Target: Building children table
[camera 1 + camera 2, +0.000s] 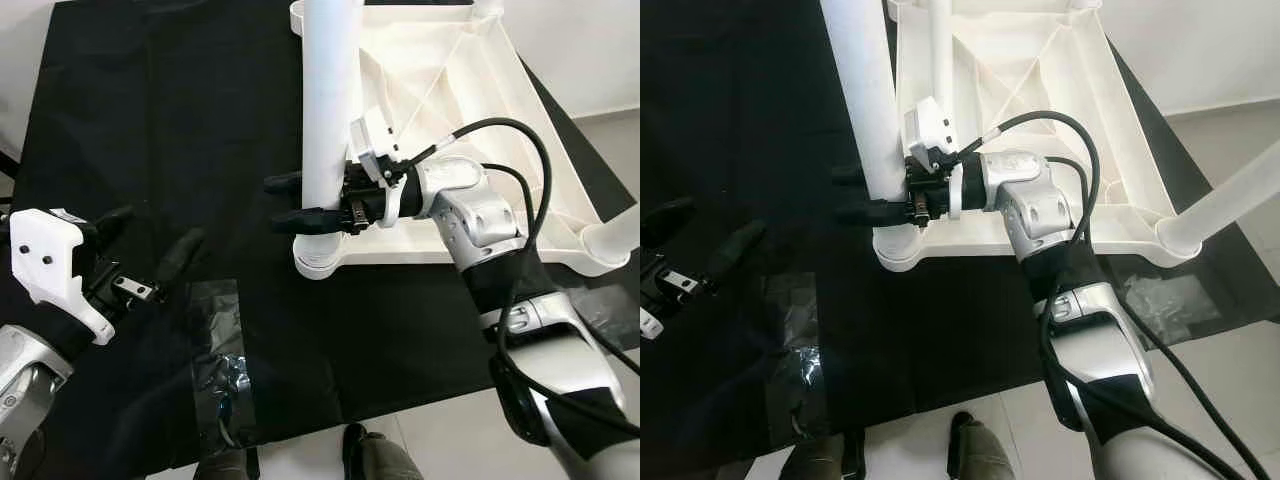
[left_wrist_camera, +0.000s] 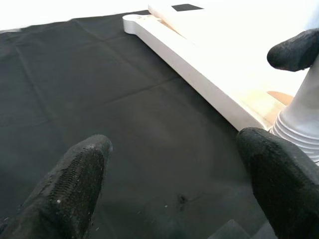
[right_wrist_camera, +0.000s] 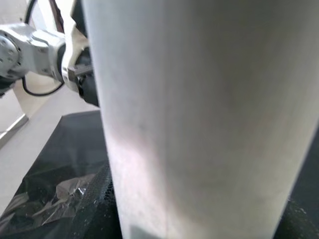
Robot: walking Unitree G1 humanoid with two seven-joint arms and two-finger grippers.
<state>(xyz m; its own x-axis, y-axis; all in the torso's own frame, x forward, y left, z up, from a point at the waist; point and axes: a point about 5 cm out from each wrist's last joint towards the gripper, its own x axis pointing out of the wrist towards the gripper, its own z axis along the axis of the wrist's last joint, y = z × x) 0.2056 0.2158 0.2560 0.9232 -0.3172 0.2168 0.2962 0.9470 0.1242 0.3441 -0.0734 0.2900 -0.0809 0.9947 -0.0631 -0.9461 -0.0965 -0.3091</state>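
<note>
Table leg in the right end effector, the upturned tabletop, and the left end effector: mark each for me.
table leg (image 1: 328,100), left eye view, on its white shaft.
upturned tabletop (image 1: 455,60), left eye view, on its ribbed underside.
left end effector (image 1: 150,250), left eye view, between its fingertips.

White plastic tabletop (image 1: 440,90) lies upside down on black cloth; 1 white leg (image 1: 330,110) stands upright in each near corner socket.

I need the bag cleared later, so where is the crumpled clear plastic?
The crumpled clear plastic lies on the black cloth near its front edge, below the open left gripper.
</note>
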